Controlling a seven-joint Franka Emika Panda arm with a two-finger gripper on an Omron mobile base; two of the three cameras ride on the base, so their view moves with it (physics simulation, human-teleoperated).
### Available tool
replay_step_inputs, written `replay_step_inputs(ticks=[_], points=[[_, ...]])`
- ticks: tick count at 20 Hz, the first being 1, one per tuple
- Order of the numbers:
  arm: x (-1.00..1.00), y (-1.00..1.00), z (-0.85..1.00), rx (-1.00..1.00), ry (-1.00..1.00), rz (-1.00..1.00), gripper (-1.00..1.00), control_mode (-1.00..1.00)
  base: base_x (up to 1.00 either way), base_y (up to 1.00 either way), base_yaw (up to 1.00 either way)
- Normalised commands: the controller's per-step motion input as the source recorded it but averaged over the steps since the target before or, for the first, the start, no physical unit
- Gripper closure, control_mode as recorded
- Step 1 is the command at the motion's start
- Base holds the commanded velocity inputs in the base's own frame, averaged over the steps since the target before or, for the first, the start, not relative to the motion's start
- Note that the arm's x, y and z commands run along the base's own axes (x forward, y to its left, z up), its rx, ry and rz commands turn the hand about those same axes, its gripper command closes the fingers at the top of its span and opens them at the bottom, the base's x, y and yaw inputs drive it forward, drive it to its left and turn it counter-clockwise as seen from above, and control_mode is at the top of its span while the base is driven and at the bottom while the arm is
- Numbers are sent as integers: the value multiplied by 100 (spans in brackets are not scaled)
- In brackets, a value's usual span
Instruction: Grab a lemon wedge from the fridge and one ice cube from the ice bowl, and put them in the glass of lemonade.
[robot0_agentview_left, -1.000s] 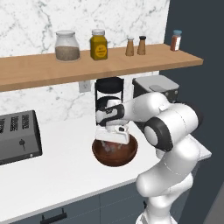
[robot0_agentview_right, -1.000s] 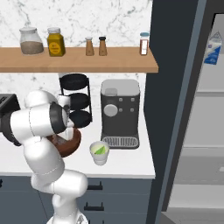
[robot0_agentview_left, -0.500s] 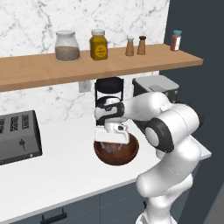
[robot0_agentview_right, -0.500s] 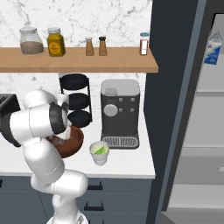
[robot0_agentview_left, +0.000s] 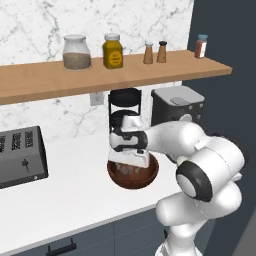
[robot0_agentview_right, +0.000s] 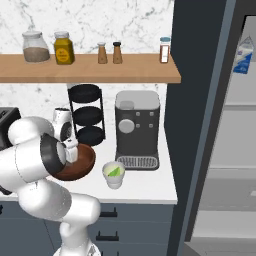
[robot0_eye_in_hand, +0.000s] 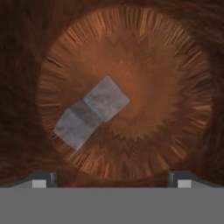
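The ice bowl (robot0_agentview_left: 133, 176), a dark reddish-brown wooden bowl (robot0_agentview_right: 82, 162), sits on the white counter in front of the black rack. My gripper (robot0_agentview_left: 133, 161) points down into it, open, its fingertips (robot0_eye_in_hand: 41, 179) wide apart just above the bowl's floor (robot0_eye_in_hand: 144, 65). Two pale grey ice cubes lie touching there: one ice cube (robot0_eye_in_hand: 106, 98) near the middle, the other (robot0_eye_in_hand: 76, 125) beside it. Nothing is between the fingers. The glass of lemonade (robot0_agentview_right: 114, 173) stands right of the bowl with a yellow-green lemon wedge (robot0_agentview_right: 116, 171) in it. The fridge (robot0_agentview_right: 200, 100) stands open at the right.
A coffee machine (robot0_agentview_right: 137, 130) stands behind the cup, and a black three-tier rack (robot0_agentview_right: 86, 115) behind the bowl. A toaster (robot0_agentview_left: 17, 155) sits at the counter's left. The wooden shelf (robot0_agentview_left: 150, 70) with jars hangs overhead. A milk carton (robot0_agentview_right: 243, 50) is in the fridge.
My hand has come down into the bowl, from above its rim to just over the ice cubes. The jaws stayed open and the cup has not moved, but the bowl has shifted slightly to the right.
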Motion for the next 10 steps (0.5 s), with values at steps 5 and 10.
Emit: replay_step_inputs(ticks=[5,10], points=[[46,-1,31,1,-3,1,-100,-100,0,0,0],[31,0,11,0,0,1,-100,-100,0,0,0]])
